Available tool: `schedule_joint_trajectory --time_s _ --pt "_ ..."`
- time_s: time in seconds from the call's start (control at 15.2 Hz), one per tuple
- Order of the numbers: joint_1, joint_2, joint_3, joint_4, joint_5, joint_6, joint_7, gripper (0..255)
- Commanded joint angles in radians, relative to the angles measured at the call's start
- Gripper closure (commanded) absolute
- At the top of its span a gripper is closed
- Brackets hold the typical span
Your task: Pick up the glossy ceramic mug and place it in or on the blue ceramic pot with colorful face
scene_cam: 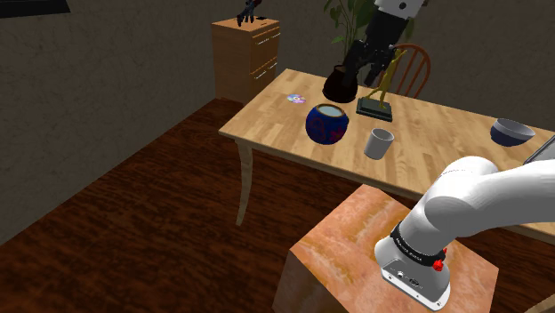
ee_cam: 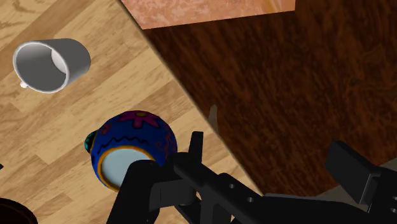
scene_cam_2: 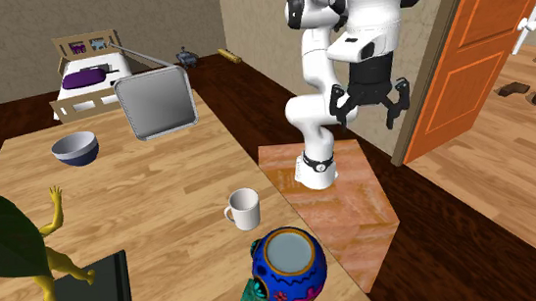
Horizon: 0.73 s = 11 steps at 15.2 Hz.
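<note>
While holding the hand (scene_cam_2: 367,117) high, out past the edge of the desk (scene_cam_2: 152,198), spreading its fingers (ee_cam: 194,147) wide and gripping nothing. Looking down along those fingers at the pot (ee_cam: 130,146), sitting close under the hand near the desk's edge, and at the mug (ee_cam: 49,63), standing further in. Finding the mug upright on the desk, mouth up, near the pot but not touching it, its handle turned away from the pot in the second exterior view.

Judging the step as the approach: reaching toward the mug, with the pick not yet begun and the placing to come after it. Needing next, by that judgement, a shift inward over the desk, beyond the pot, then a drop with the fingers straddling the mug's wall, avoiding the pot's side on the way down.

Seeing coloured patterns on the pot's blue body, zigzags and flower shapes, but reading no letters there. Finding no brand, label or writing on mug, hand or desk.
</note>
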<state>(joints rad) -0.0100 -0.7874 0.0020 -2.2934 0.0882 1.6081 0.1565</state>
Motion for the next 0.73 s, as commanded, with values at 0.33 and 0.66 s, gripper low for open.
schedule_joint_trajectory --time_s 0.33,0.66 --pt "-0.033 -0.033 -0.063 -0.133 -0.066 0.084 -0.08 0" --pt "-0.076 -0.039 -0.133 -0.245 -0.14 0.177 -0.16 0"
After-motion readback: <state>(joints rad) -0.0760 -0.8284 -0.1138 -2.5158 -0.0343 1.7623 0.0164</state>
